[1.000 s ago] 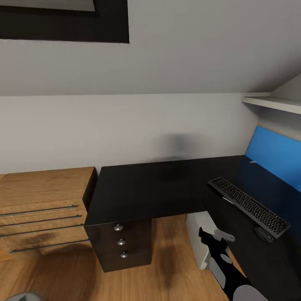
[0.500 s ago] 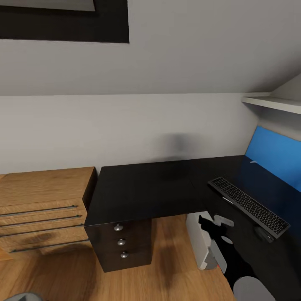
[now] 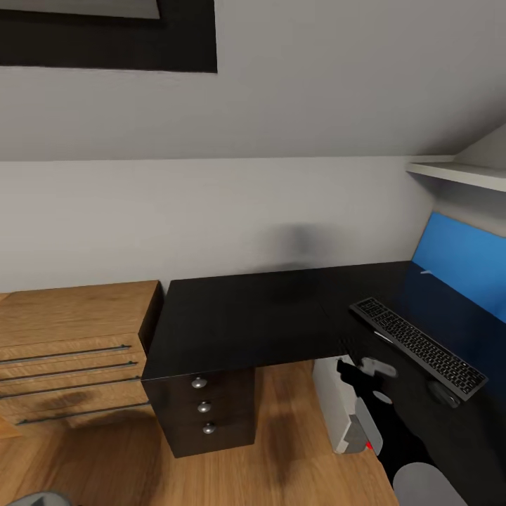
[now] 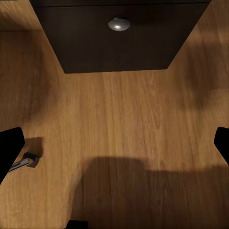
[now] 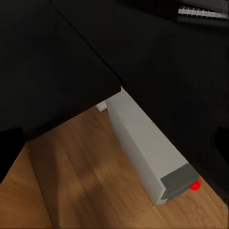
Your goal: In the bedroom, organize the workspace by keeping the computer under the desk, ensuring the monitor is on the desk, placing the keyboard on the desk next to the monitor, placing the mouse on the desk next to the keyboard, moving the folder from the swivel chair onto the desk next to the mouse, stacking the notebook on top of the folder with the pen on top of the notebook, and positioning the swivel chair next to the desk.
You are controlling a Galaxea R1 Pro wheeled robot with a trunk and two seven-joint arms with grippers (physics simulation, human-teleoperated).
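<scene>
A black L-shaped desk (image 3: 253, 320) fills the corner. On its right wing lie a dark keyboard (image 3: 418, 346) and a black mouse (image 3: 444, 393), in front of the monitor's blue screen (image 3: 460, 263). The pale computer tower (image 3: 336, 404) stands on the floor under that wing, and its grey front with a red button (image 5: 194, 185) faces me. My right gripper (image 3: 360, 369) hovers open at the desk's edge above the computer (image 5: 143, 148), holding nothing. My left gripper (image 4: 114, 143) is open over bare floor near the desk's drawer unit (image 4: 119, 23). Folder, notebook, pen and most of the swivel chair are out of view.
A wooden dresser (image 3: 70, 351) stands left of the desk, almost touching it. The desk's drawer block with three knobs (image 3: 204, 406) sits under its left end. A white shelf (image 3: 457, 172) juts out above the monitor. A metal leg of the swivel chair stands on the floor.
My right arm has risen and shifted slightly right, bringing the gripper up to the desk's edge near the keyboard. The computer's red button now shows below the arm.
</scene>
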